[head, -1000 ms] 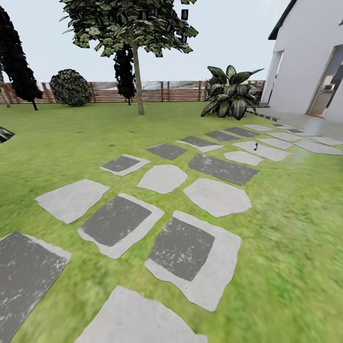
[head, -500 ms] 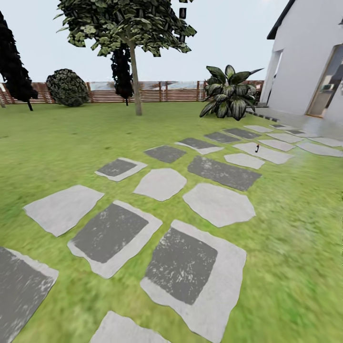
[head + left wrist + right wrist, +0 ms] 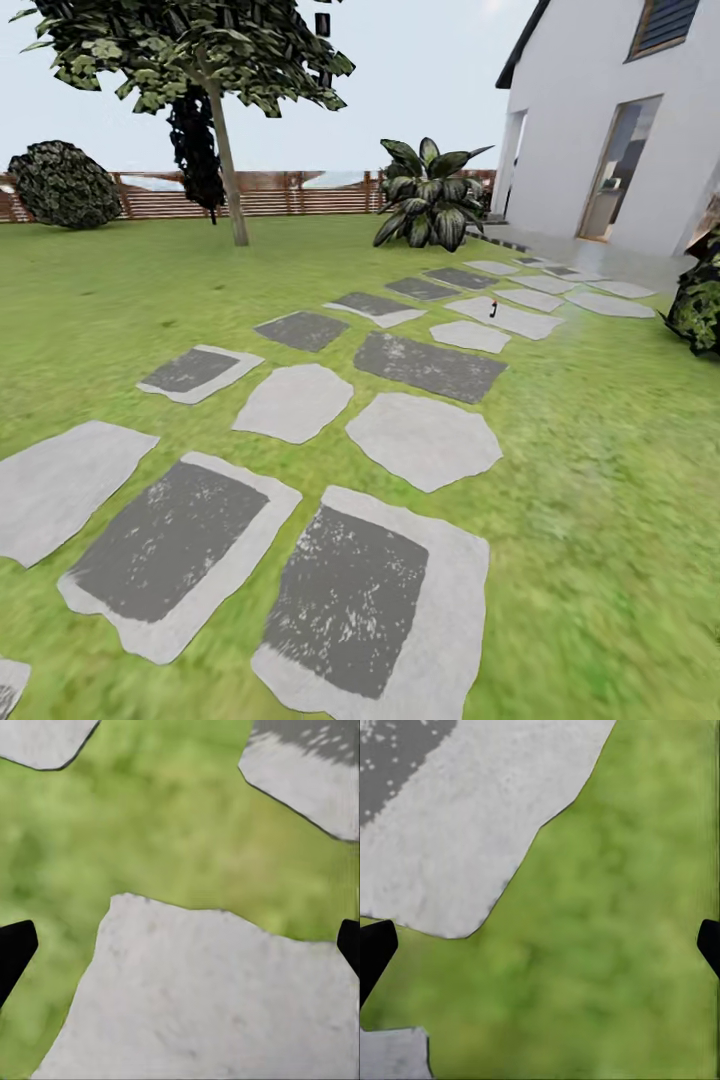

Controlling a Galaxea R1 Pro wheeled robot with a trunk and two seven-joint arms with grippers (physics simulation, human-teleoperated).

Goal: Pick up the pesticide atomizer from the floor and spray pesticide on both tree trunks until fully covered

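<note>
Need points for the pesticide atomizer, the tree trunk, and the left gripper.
pesticide atomizer [image 3: 493,309]: head view, middle of the tiny dark bottle standing on a far pale stepping stone.
tree trunk [image 3: 229,180]: head view, midway up the bare pale column.
left gripper [image 3: 180,945]: left wrist view, midway between the two dark fingertips, over a pale stone.

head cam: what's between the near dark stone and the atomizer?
In the head view, only stepping stones and grass lie between the near dark stone and the atomizer.
</note>
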